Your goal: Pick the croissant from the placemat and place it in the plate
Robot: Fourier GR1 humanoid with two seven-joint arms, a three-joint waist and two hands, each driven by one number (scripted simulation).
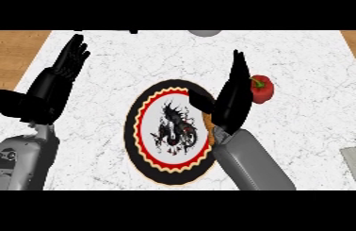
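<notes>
A round mat (149,131) with a black rim, red ring and dark dragon figure lies mid-counter. My right hand (230,103) stands over its right edge, fingers straight and pointing away, thumb stretched left across the rim; it is open. A small tan sliver, possibly the croissant (209,123), shows under the palm at the mat's right rim; the rest is hidden by the hand. My left hand (64,70) rests open at the far left, fingers up. At the counter's far edge, a grey round object (205,32), possibly the plate, is cut off by the view.
A red bell pepper (261,88) lies just right of my right hand's fingers. A pale grey corner of something (350,160) pokes in at the right edge. White marble counter (306,60) spreads around; wood floor (17,51) shows past its left edge.
</notes>
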